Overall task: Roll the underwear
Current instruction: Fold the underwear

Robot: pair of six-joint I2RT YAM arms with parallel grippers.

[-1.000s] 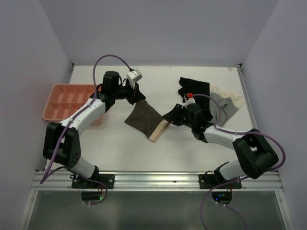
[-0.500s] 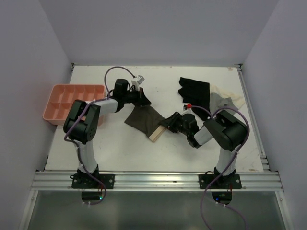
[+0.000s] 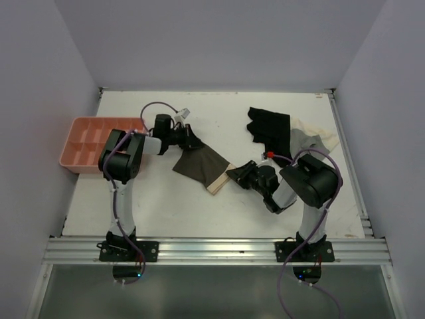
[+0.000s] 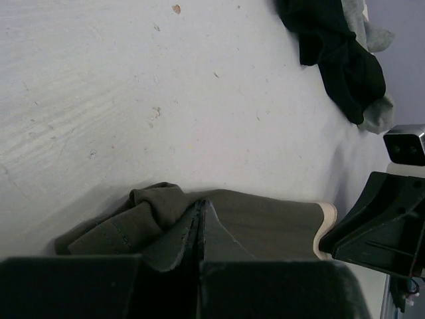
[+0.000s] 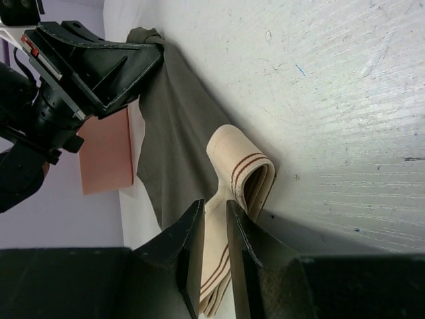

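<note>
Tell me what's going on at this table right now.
Two robot arms are working on the dark brown underwear in the middle of the table. The left gripper pinches its far corner, and the right gripper is partly open at the beige waistband, which is curled over into a first small fold. Most of the garment lies flat, unrolled. A black garment sits off to the right.

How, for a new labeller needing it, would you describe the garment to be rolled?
On the white table, look at the middle. The dark brown fabric underwear lies there, its pale beige waistband folded over; the black garment and grey-and-cream garment lie far right.
</note>
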